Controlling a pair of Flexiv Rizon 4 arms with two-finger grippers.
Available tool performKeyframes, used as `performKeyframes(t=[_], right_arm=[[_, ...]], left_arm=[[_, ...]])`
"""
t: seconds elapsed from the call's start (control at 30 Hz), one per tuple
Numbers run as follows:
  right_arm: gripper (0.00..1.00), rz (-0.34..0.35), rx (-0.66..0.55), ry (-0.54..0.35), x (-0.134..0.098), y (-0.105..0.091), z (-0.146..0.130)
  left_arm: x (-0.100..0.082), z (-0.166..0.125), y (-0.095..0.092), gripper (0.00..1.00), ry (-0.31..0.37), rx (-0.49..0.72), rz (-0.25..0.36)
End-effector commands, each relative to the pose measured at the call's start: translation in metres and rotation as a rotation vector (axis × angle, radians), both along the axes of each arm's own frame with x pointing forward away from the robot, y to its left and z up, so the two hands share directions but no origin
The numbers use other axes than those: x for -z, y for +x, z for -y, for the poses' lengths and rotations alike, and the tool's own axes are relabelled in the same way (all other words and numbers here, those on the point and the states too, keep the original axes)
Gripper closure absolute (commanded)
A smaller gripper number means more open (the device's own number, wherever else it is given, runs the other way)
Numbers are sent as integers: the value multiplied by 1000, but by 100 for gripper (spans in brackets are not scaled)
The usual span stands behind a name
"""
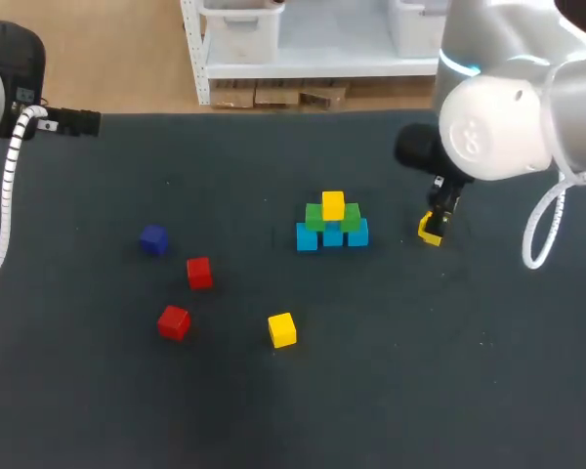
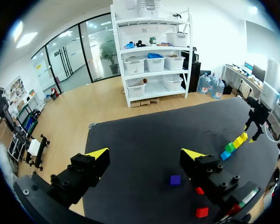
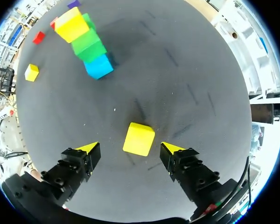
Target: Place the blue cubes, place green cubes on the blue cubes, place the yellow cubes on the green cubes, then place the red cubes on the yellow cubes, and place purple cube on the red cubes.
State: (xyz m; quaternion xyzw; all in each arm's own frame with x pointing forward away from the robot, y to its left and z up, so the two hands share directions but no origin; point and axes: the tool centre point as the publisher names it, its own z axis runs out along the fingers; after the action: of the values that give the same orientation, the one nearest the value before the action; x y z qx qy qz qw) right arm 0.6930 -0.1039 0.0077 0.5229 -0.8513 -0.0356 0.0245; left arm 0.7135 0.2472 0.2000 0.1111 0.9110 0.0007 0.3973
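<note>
A pyramid stands mid-table: three light blue cubes (image 1: 332,235), two green cubes (image 1: 317,218) on them, one yellow cube (image 1: 333,205) on top. My right gripper (image 3: 129,148) hangs low to the pyramid's right, open. A yellow cube (image 3: 139,138) lies on the mat between its fingertips, touching neither. Front left lie two red cubes (image 1: 199,273) (image 1: 174,321), a purple cube (image 1: 153,239) and another yellow cube (image 1: 282,329). My left gripper (image 2: 146,153) is open and empty, high over the far left corner.
The left arm (image 1: 63,122) comes in at the far left corner above the dark mat (image 1: 420,371). The right arm's big joint (image 1: 498,122) looms over the far right. The loose cubes sit well apart from one another.
</note>
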Motion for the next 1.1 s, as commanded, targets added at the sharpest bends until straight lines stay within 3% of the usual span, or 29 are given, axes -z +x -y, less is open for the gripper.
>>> performKeyframes(t=[0.03,0.17,0.27,0.4,0.53,0.6,0.63,0.83,1.1], right_arm=[[18,-7,2,-8,5,8,-4],[29,-9,3,-16,7,9,-4],[49,-12,0,-22,8,8,-5],[55,-20,-1,-27,11,7,-4],[68,-23,6,-30,10,7,-3],[93,-27,7,-26,8,7,-2],[100,-27,7,-25,7,7,-2],[100,9,-19,3,-17,8,-3],[100,84,-164,52,-79,12,-23]], left_arm=[[0,-2,1,0,-3,7,-3],[0,-2,1,0,-3,7,-3],[0,-2,1,0,-3,7,-3],[0,-2,1,0,-3,7,-3],[0,-2,1,0,-3,7,-3],[0,-2,1,0,-3,7,-3],[0,-2,1,0,-3,7,-3],[0,-2,1,0,-3,7,-3],[0,-2,1,0,-3,7,-3]])
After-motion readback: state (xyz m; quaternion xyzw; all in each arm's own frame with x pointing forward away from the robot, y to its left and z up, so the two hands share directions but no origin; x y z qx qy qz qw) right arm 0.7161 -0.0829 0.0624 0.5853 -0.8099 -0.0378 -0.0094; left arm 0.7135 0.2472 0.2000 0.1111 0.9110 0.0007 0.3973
